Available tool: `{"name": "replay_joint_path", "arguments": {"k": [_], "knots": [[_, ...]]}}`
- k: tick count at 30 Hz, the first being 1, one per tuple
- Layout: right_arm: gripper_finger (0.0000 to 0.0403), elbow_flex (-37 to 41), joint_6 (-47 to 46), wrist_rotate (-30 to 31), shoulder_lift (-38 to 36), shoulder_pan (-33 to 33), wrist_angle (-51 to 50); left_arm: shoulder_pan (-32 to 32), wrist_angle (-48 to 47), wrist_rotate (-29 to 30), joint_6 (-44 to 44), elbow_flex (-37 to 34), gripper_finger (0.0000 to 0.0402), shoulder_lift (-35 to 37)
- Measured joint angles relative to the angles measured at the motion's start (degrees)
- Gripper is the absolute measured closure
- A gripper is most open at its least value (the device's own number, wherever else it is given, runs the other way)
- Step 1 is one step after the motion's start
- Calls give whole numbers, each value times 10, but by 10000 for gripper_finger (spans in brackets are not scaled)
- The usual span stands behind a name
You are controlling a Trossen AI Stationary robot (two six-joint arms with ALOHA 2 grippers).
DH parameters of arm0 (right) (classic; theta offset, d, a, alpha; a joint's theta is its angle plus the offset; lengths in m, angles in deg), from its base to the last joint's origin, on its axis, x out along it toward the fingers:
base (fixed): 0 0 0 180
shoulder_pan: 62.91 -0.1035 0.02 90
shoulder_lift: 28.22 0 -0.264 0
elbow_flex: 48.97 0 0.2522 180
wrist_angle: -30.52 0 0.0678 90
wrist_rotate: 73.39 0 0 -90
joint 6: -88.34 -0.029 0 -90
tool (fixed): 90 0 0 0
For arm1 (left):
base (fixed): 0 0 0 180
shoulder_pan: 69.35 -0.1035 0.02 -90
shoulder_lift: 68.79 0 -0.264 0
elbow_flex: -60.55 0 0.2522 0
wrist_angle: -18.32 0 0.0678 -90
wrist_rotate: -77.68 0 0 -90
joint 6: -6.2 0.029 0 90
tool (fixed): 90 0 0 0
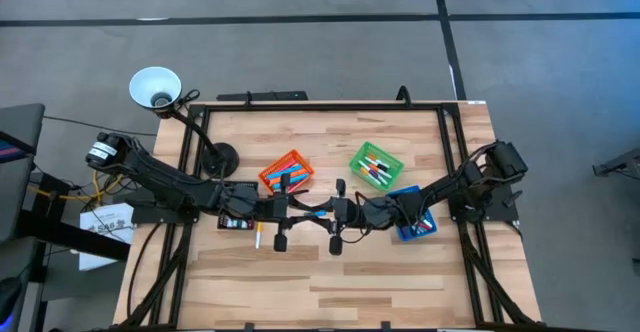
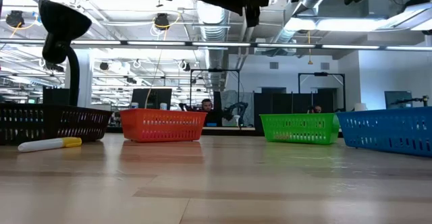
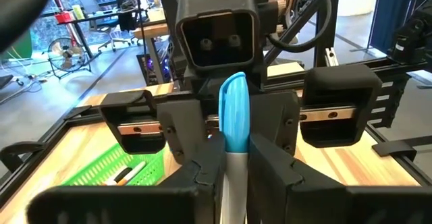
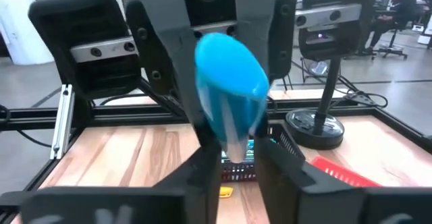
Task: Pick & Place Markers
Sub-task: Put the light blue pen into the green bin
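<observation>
Left hand (image 3: 233,173) nearly shut on blue-capped marker (image 3: 234,119), right hand (image 4: 229,166) (facing it) gripping same marker

Four bins (image 1: 377,164) across the table (image 1: 330,282) middle, one marker (image 1: 257,237) loose beside the leftmost

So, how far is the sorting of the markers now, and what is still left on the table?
Partly done: markers already lie in the green bin, orange bin and blue bin. In hand: the left gripper is shut on a blue-capped marker above mid-table, facing the right gripper, apparently for a handover. Left: at least a yellow-capped marker on the table.
</observation>
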Motion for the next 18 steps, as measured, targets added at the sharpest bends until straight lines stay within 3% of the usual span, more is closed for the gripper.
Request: {"name": "replay_joint_path", "arguments": {"k": [8, 18], "knots": [[371, 0, 0, 1, 0, 0, -5, -6, 4, 1, -2, 0, 337, -15], [356, 0, 0, 37, -15, -6, -68, -10, 3, 1, -6, 0, 325, -22]]}}
